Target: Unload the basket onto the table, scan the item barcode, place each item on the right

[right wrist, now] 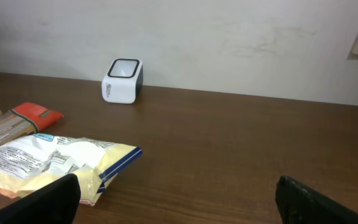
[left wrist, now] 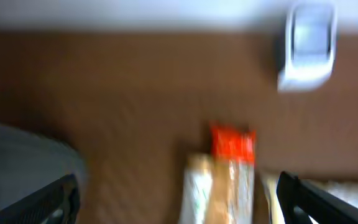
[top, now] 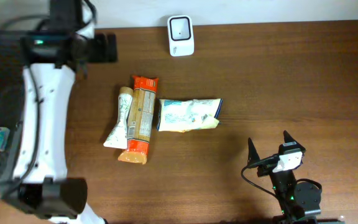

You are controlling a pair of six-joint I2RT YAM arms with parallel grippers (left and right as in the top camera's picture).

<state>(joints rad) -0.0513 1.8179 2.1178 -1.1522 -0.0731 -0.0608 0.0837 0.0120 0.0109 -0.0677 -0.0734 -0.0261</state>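
**A:** Okay, right tool [top: 268,142], low in frame: jaws spread, empty, well apart from the goods. Mid-frame on the tabletop [top: 291,74] lie three candidates: blue-white bag [top: 188,114], orange-ended pack [top: 140,119] and white pouch [top: 118,121], pouch pressed against the pack.

**B:** Risk?

**A:** Grabbing one likely drags its neighbour. No barcode is visible, so it could meet the scanner [top: 181,35], upper centre, blank side on.

**B:** Left tool [top: 107,47]?

**A:** Upper left, fingers wide, nothing held. Its wrist view is smeared, so I can't read labels.
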